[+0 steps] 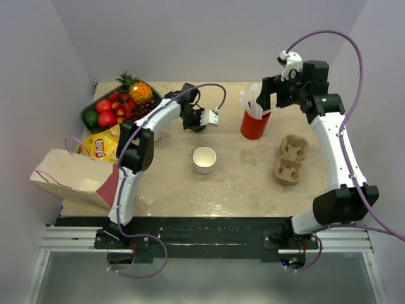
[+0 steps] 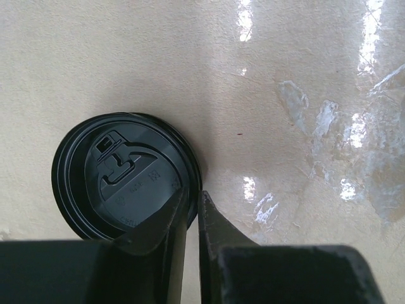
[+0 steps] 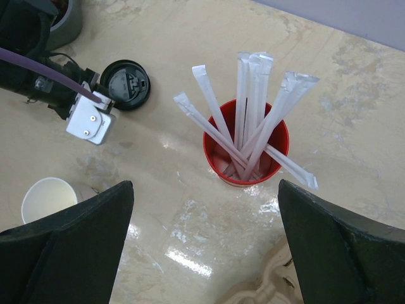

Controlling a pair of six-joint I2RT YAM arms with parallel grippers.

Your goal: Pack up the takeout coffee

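The black plastic lid (image 2: 120, 183) lies flat on the table at the back, also seen in the right wrist view (image 3: 126, 82). My left gripper (image 2: 193, 190) is down on it, one finger over the lid and the other outside, nearly closed and pinching its rim. From above, my left gripper (image 1: 192, 122) covers the lid. The white paper cup (image 1: 204, 159) stands upright, empty and uncovered in the table's middle, and shows again at the lower left (image 3: 47, 197). My right gripper (image 1: 269, 94) hovers wide open above the red straw cup, holding nothing (image 3: 205, 183).
A red cup of wrapped white straws (image 1: 254, 125) stands at the back right. A cardboard cup carrier (image 1: 291, 158) lies right of the paper cup. A brown paper bag (image 1: 76, 177) stands upright at front left, behind it a yellow chips bag (image 1: 101, 145) and a fruit tray (image 1: 120, 104).
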